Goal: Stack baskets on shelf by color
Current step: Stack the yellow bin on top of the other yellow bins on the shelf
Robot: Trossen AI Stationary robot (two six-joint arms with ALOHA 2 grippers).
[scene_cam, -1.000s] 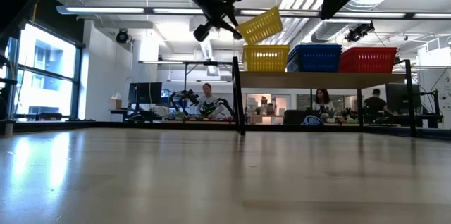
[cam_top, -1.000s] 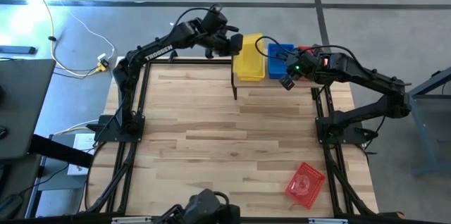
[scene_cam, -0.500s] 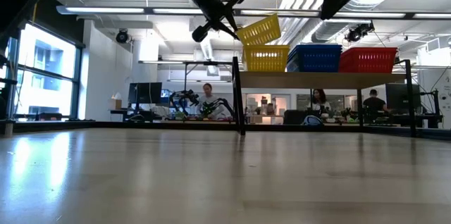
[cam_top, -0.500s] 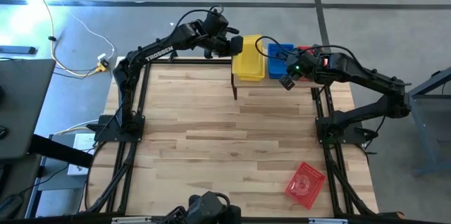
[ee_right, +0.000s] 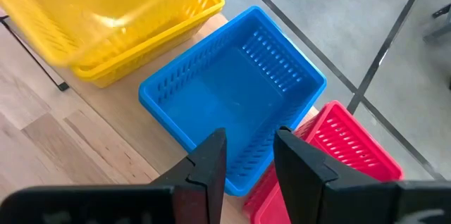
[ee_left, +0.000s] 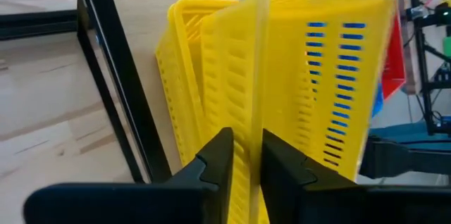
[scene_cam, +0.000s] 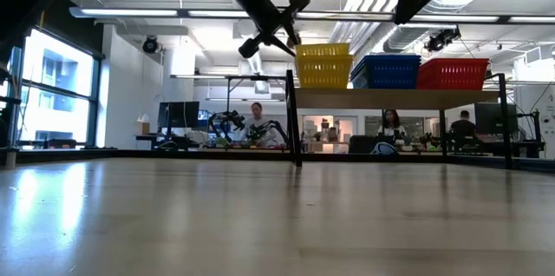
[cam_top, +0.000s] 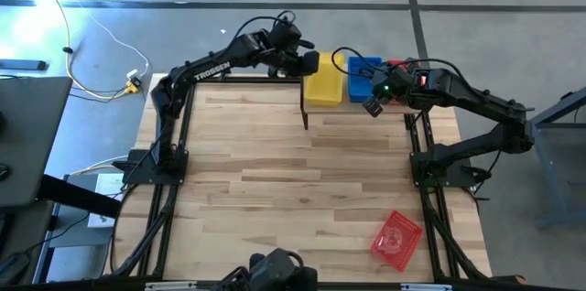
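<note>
The wooden shelf (scene_cam: pixel 399 98) carries yellow baskets (scene_cam: pixel 326 72), blue baskets (scene_cam: pixel 386 71) and red baskets (scene_cam: pixel 453 74) side by side. My left gripper (scene_cam: pixel 290 37) is at the shelf's left end, starting to open on the top yellow basket (cam_top: pixel 323 78), which sits level in the yellow one below it (ee_left: pixel 184 76). My right gripper (ee_right: pixel 250 136) hovers open above the blue baskets (ee_right: pixel 232 104), touching nothing. One more red basket (cam_top: pixel 396 239) lies on its base near the table's near right corner. My left gripper is loosening from the top yellow basket's left end wall (ee_left: pixel 257 111), still between its two fingers, one inside the basket and one outside. The fingers (ee_left: pixel 218 160) come slanting down from the table's left. The basket sits level, nested in the top of the lower yellow basket.
The shelf's black front left leg (cam_top: pixel 304 113) stands just below my left gripper. The butcher-block tabletop (cam_top: pixel 293 181) spreads wide in front of the shelf. People sit at desks in the room behind (scene_cam: pixel 254 120).
My left gripper has moved a little down. The yellow basket between its fingers was tilted above the stack and now sits level, lowered into the yellow basket beneath.
</note>
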